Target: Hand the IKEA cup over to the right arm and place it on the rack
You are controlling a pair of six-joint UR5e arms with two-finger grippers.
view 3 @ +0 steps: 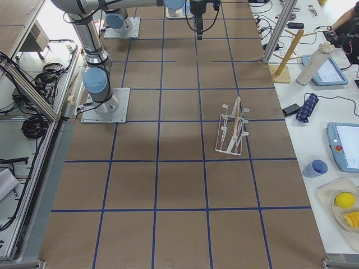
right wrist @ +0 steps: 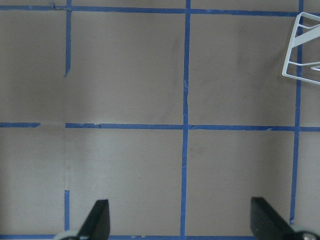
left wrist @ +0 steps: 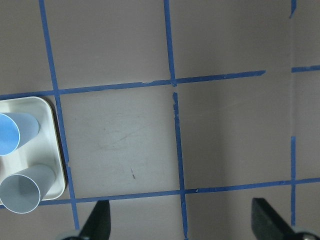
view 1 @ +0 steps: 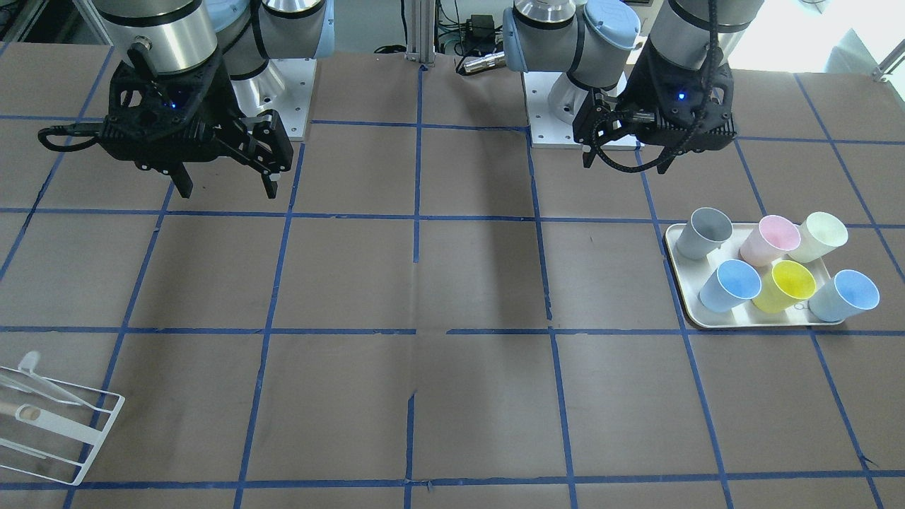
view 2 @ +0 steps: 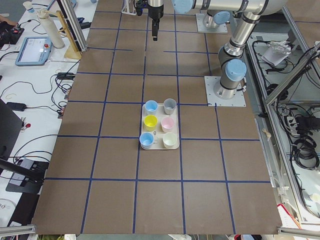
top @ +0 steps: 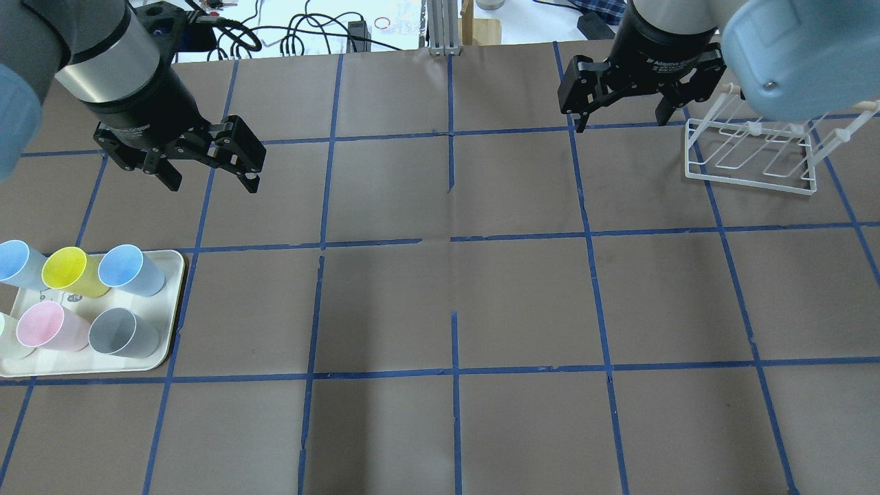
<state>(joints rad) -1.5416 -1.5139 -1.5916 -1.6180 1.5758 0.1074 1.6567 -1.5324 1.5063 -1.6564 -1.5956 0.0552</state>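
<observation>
Two near-identical light-blue cups stand on a cream tray [top: 175,302] on my left: one nearer the table's middle [top: 130,269] [view 1: 730,285], one at the outer edge [top: 14,265] [view 1: 845,295]. I cannot tell which is the IKEA cup. The nearer one shows in the left wrist view [left wrist: 15,137]. My left gripper [top: 210,184] [view 1: 623,166] [left wrist: 182,222] hangs open and empty above the table, beyond the tray. My right gripper [top: 622,124] [view 1: 230,192] [right wrist: 182,220] is open and empty, just left of the white wire rack [top: 749,184] [view 1: 106,429] [right wrist: 291,47].
The tray also holds a grey cup [top: 124,332] [left wrist: 22,190], a yellow cup [top: 69,271], a pink cup [top: 45,326] and a pale cream cup [view 1: 820,237]. Brown table with blue tape grid between tray and rack.
</observation>
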